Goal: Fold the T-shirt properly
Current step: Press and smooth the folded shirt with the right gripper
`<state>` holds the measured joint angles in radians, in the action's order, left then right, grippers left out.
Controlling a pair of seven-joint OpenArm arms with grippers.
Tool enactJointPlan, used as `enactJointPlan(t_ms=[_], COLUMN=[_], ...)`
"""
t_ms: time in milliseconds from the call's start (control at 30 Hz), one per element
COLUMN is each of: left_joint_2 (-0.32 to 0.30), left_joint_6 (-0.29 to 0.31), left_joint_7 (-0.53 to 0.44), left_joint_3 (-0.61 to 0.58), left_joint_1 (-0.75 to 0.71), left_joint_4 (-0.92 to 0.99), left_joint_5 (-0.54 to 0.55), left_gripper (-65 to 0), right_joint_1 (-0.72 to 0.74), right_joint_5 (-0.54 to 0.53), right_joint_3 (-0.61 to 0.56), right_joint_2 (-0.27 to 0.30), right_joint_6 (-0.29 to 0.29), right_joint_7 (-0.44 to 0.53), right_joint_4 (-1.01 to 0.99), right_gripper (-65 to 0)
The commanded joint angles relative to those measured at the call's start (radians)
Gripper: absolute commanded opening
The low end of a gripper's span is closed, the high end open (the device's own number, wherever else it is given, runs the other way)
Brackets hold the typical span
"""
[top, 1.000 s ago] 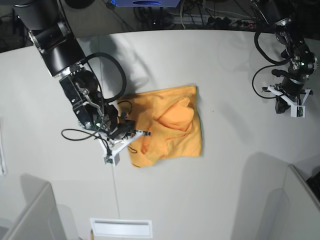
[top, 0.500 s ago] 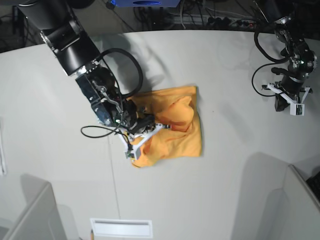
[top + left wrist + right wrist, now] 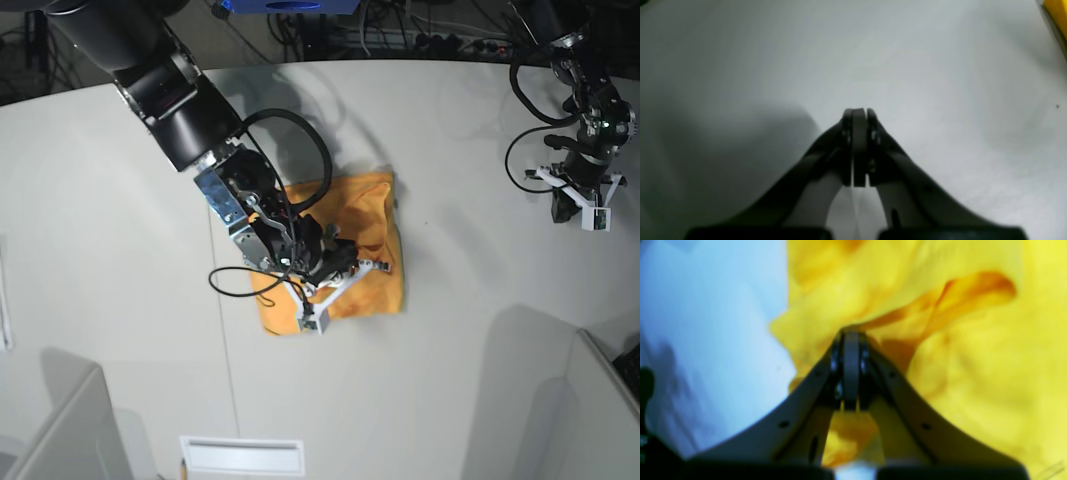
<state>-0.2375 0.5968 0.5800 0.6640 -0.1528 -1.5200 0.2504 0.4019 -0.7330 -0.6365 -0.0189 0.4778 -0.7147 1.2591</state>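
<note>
The orange-yellow T-shirt (image 3: pixel 372 203) lies bunched in the middle of the grey table (image 3: pixel 450 130). My right gripper (image 3: pixel 376 266) hangs over its right part and is shut on a fold of the fabric. In the right wrist view the jaws (image 3: pixel 850 336) pinch a raised ridge of the T-shirt (image 3: pixel 973 356). My left gripper (image 3: pixel 590 215) is far to the right, apart from the shirt. In the left wrist view it (image 3: pixel 858 111) is shut and empty over bare table, with a sliver of the T-shirt (image 3: pixel 1057 10) in the top corner.
A white slotted panel (image 3: pixel 242 456) sits at the table's front edge. Grey partitions stand at the lower left (image 3: pixel 60 430) and lower right (image 3: pixel 590 400). Cables (image 3: pixel 400 40) run behind the table. The right arm's cable (image 3: pixel 230 282) loops in the air beside its gripper.
My right arm has moved right across the shirt. The shirt's outline is about as wide as before. The left arm has not moved.
</note>
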Motion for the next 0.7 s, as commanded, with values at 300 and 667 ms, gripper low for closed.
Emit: enactJointPlan(t_ms=[300, 667], left_joint_2=[-0.013, -0.015], left_joint_6=[0.004, 0.004], left_joint_7=[-0.022, -0.022], left_joint_3=[0.003, 0.001], left_joint_1=[0.008, 0.006], left_joint_4=[-0.021, -0.017], left_joint_5=[0.013, 0.013], left_gripper=[-65.0, -65.0], right_joint_1=[0.157, 0.234], right_joint_5=[-0.01, -0.168], right_joint_3=[0.011, 0.004], right_joint_2=[-0.102, -0.114], right_joint_6=[-0.116, -0.118], right_joint_7=[0.172, 0.315], right_joint_4=[-0.135, -0.115], right_gripper=[-65.0, -65.0])
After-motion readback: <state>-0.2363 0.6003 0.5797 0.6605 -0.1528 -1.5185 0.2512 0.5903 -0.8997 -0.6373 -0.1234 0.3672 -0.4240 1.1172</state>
